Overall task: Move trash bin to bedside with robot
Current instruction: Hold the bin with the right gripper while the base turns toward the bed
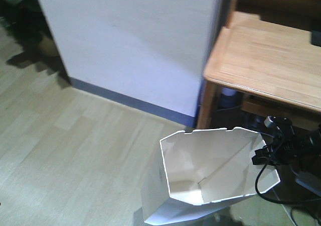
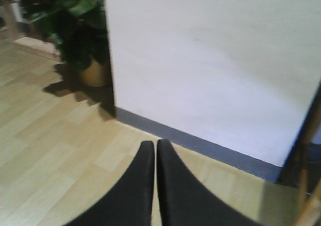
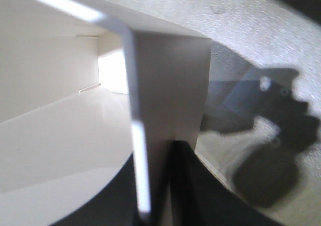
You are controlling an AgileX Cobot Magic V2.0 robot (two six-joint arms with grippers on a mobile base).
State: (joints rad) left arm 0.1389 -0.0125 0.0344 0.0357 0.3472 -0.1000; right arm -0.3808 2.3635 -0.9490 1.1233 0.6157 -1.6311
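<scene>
The trash bin (image 1: 200,176) is a tall white faceted bin with a cream inside, low in the front view held tilted just above the wooden floor. Its base shows just inside the frame edge. My right gripper (image 1: 263,153) is at the bin's right rim, trailing a black cable (image 1: 266,188). In the right wrist view this gripper (image 3: 155,186) is shut on the rim wall of the trash bin (image 3: 60,125), one finger inside and one outside. My left gripper (image 2: 154,144) is shut with nothing in it, hanging over bare floor. The bedside is out of view.
A light wooden desk (image 1: 271,60) stands right behind the bin, its leg (image 1: 205,105) close to the rim. A white wall panel (image 1: 135,40) with a grey baseboard (image 1: 130,101) fills the middle. A potted plant (image 2: 75,20) stands at the far left. Wooden floor (image 1: 65,150) spreads left.
</scene>
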